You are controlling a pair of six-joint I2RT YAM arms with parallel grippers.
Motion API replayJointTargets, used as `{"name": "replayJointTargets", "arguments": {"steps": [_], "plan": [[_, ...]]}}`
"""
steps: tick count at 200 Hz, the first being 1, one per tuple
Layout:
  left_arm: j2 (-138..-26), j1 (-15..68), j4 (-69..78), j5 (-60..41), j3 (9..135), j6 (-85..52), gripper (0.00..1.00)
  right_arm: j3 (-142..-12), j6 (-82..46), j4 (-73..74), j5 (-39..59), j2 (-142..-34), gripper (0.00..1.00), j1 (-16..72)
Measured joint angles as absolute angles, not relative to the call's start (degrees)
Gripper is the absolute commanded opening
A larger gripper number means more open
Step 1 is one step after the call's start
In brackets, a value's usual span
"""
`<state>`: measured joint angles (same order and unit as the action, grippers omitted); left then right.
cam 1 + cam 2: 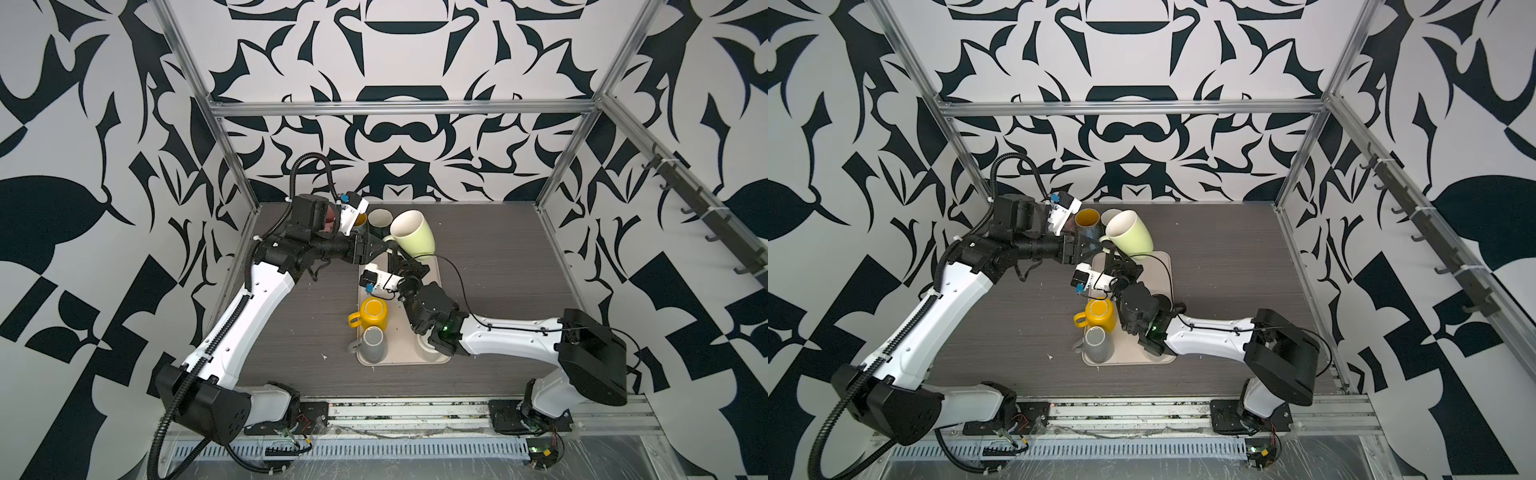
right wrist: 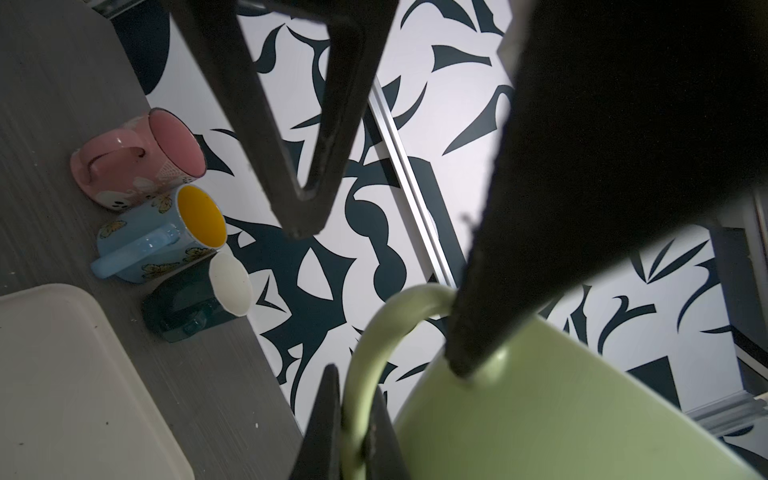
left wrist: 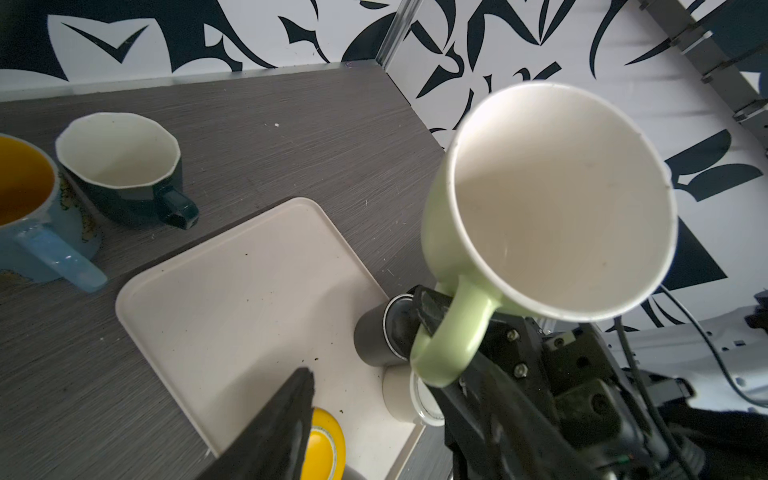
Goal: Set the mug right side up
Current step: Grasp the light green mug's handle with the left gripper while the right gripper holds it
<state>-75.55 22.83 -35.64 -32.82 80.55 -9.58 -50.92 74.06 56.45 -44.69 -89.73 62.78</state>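
Right now my right gripper (image 1: 394,259) is clenched on the green mug (image 1: 413,235) by its handle. It holds the mug in the air above the far end of the tray (image 1: 430,282), mouth up and tilted. My left gripper (image 1: 380,245) sits just beside that handle, jaws apart. A yellow mug (image 1: 374,313) and a grey mug (image 1: 372,343) stand upside down on the tray's near end.

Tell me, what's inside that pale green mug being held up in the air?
Nothing that I can see: the green mug is bare white inside in the left wrist view. Its deepest part is washed out, so a faint stain could go unseen.
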Motion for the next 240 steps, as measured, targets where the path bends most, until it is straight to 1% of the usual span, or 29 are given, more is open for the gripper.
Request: {"name": "replayJointTargets", "arguments": {"steps": [37, 67, 128, 240], "plan": [[-76.18, 22.83, -34.98, -34.74, 80.55, -10.2, 0.62, -50.92, 74.59, 56.82, -44.66, -89.71, 0.0, 62.78], [-77.45, 22.83, -34.17, -36.45, 80.55, -11.09, 0.58, -50.92, 74.83, 56.82, -44.64, -89.73, 0.0, 62.89], [-78.37, 22.87, -32.73, -39.29, 80.55, -12.86, 0.46, -50.94, 74.56, 56.88, -44.64, -89.82, 0.0, 63.09], [-80.36, 24.03, -31.86, -41.19, 80.47, -13.78, 0.37, -51.9, 73.38, 56.9, -44.71, -91.72, 0.0, 63.11]]}}
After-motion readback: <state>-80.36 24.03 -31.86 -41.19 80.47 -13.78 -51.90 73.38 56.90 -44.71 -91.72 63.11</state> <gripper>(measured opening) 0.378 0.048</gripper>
